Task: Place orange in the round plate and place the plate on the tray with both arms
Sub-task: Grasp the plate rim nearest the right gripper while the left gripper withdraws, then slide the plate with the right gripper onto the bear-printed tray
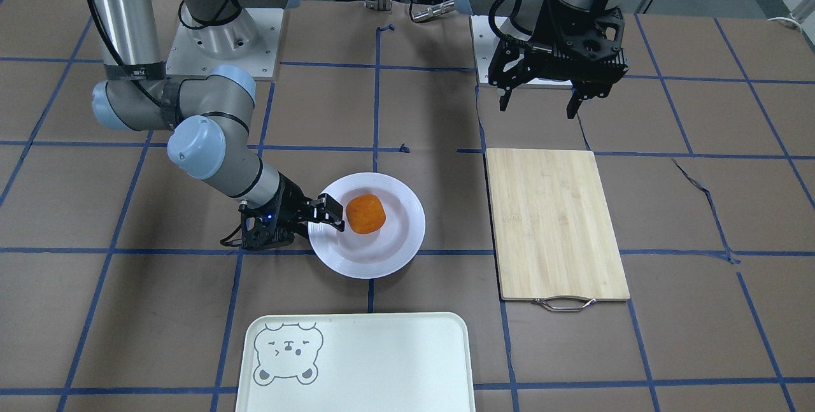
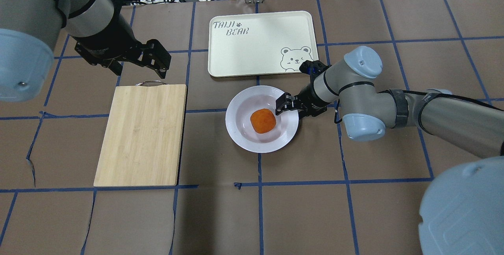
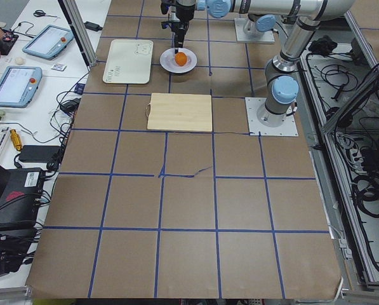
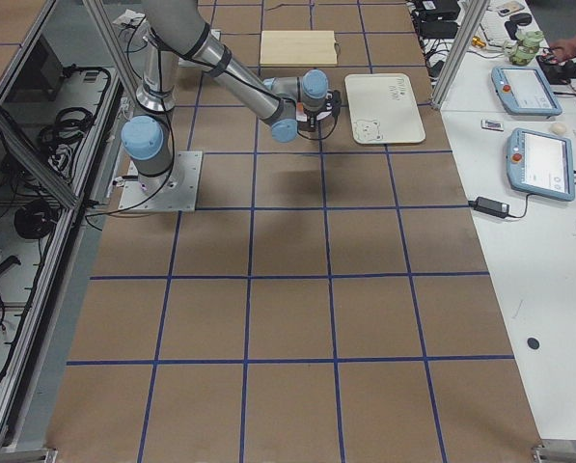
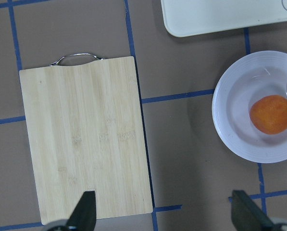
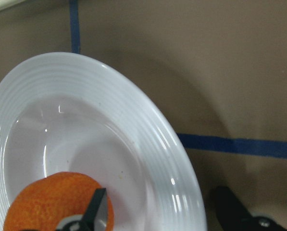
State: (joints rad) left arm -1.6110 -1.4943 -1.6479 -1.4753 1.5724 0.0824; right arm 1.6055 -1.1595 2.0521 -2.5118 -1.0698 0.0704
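The orange [image 1: 365,213] [image 2: 262,120] lies in the sunken centre of the round plate [image 1: 375,265] [image 2: 244,140], which rests on the brown table. My right gripper [image 1: 331,213] [image 2: 285,104] is low at the plate's edge and open. In the right wrist view its jaws straddle the ribbed rim [image 6: 133,120], one finger over the dish beside the orange [image 6: 52,202] and one outside. The tray [image 1: 382,361] [image 2: 256,50] lies just beyond the plate, with nothing on it. My left gripper [image 1: 538,108] [image 5: 165,216] hangs open above the table, holding nothing.
A bamboo cutting board [image 1: 554,221] [image 2: 141,133] with a metal handle lies under my left gripper's side, a short gap from the plate. Blue tape lines cross the table. Tablets and cables sit on the side bench past the tray.
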